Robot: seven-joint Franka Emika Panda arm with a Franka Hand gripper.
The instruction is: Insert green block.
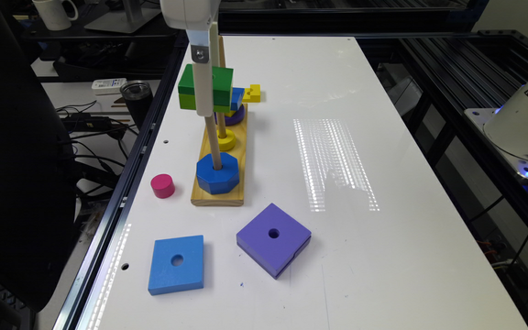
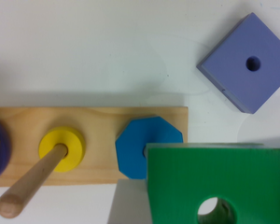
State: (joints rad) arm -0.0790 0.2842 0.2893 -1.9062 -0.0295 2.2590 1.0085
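Wrist view, green block (image 2: 214, 182) being held close beneath the pincer, its hole off the peg, above the blue octagon (image 2: 147, 145) on the wooden base (image 2: 98, 119), exterior view, pincer (image 1: 203, 98) being shown clamped on the block, purple square (image 1: 273, 238) lying well apart.

Matt-painted green block (image 2: 214, 177), bare wooden base (image 2: 93, 126)

arm: reaching down from above | gripper (image 1: 203, 98): vertical, raised above table, closed on green block (image 1: 220, 87)
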